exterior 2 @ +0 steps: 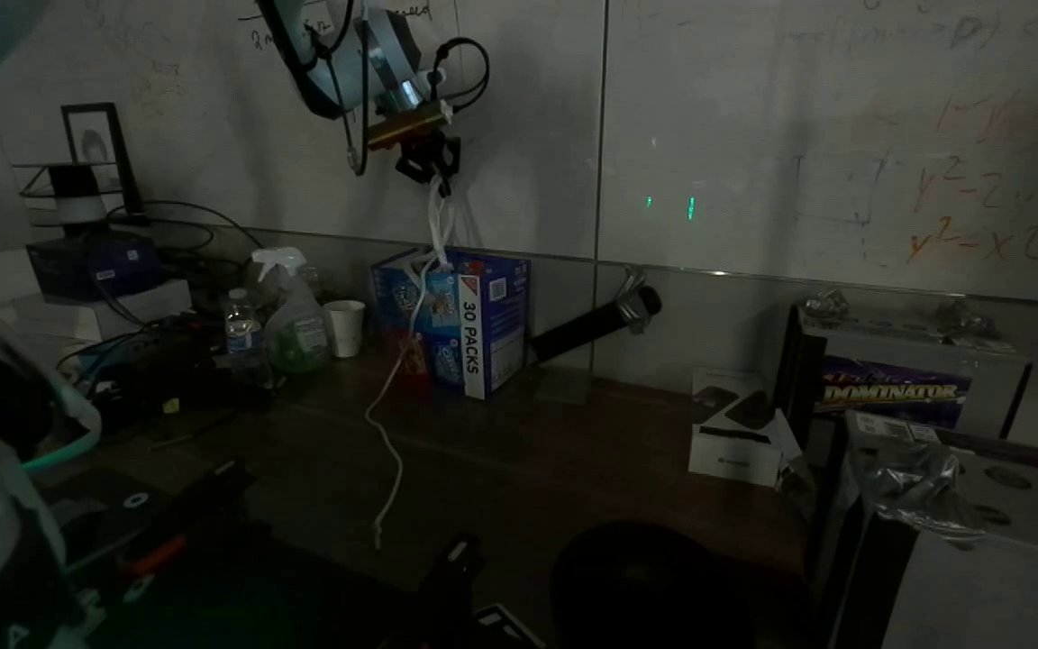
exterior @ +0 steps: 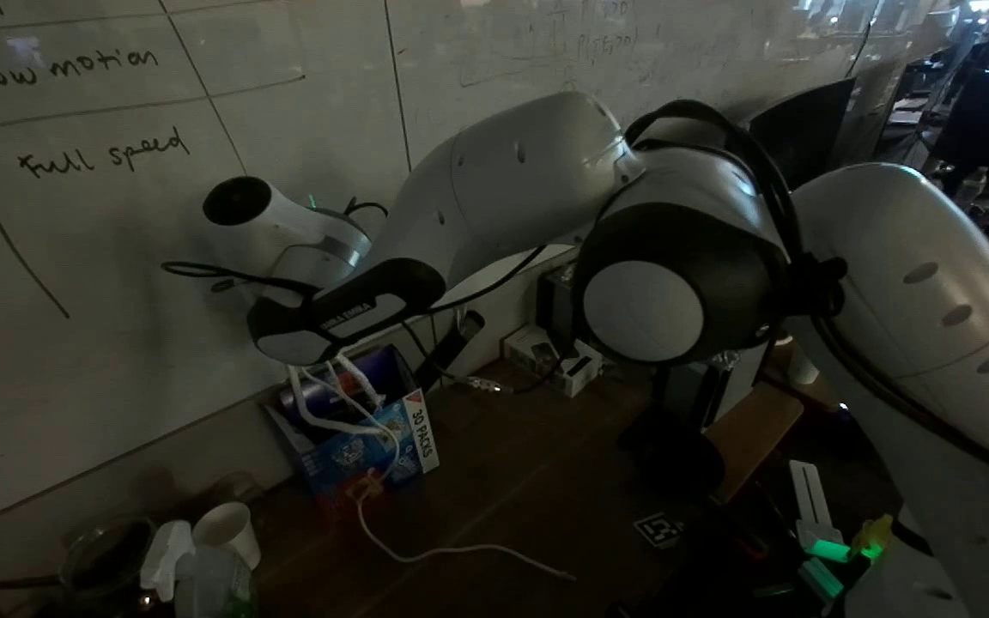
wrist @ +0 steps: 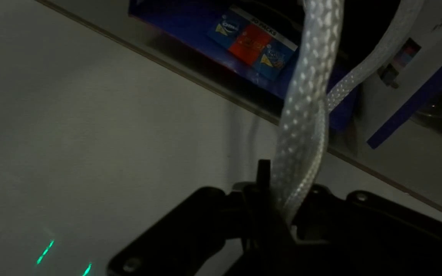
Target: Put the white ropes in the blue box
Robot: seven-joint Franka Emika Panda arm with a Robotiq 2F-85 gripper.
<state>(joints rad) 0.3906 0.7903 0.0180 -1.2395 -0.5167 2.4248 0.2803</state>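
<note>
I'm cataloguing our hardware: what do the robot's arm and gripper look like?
The arm is rounded and pale grey-white, with black joint sections, one lettered "EMIKA". Black cables run along it. The gripper is black, with angular linkages and small round bolt heads.

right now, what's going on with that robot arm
A white-and-black robot arm has its black fingers shut on braided white rope, held up above an open, printed blue cardboard box. Some rope drapes down outside the box's front, with a loose end lying on the dark brown table, so it isn't all in yet.
</note>
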